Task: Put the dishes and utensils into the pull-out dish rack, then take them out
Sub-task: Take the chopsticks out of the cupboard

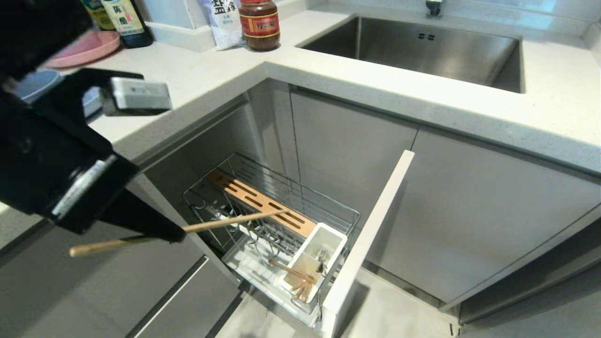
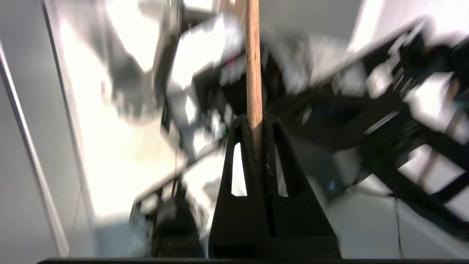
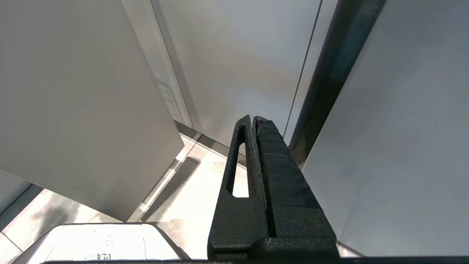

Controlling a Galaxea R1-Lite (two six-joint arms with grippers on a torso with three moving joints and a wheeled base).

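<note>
My left gripper (image 1: 176, 233) is shut on a light wooden chopstick (image 1: 225, 221), held roughly level in front of the pull-out dish rack (image 1: 328, 206). One end of the chopstick reaches over the rack's slotted wooden strip (image 1: 253, 199). In the left wrist view the chopstick (image 2: 253, 55) sticks straight out from the closed left gripper (image 2: 253, 119). The rack's white utensil cup (image 1: 335, 244) holds another wooden chopstick (image 1: 291, 271) and metal utensils (image 1: 321, 264). A blue dish (image 1: 33, 84) on the counter is mostly hidden behind my left arm. My right gripper (image 3: 253, 118) is shut and empty, parked low by the cabinet fronts.
The rack's narrow front panel (image 1: 371, 234) juts out towards me. On the counter (image 1: 197, 70) stand a pink plate (image 1: 87, 47), bottles (image 1: 127, 21) and a jar (image 1: 259, 23). The steel sink (image 1: 422, 47) lies to the right. Grey cabinet doors (image 1: 469, 211) flank the rack.
</note>
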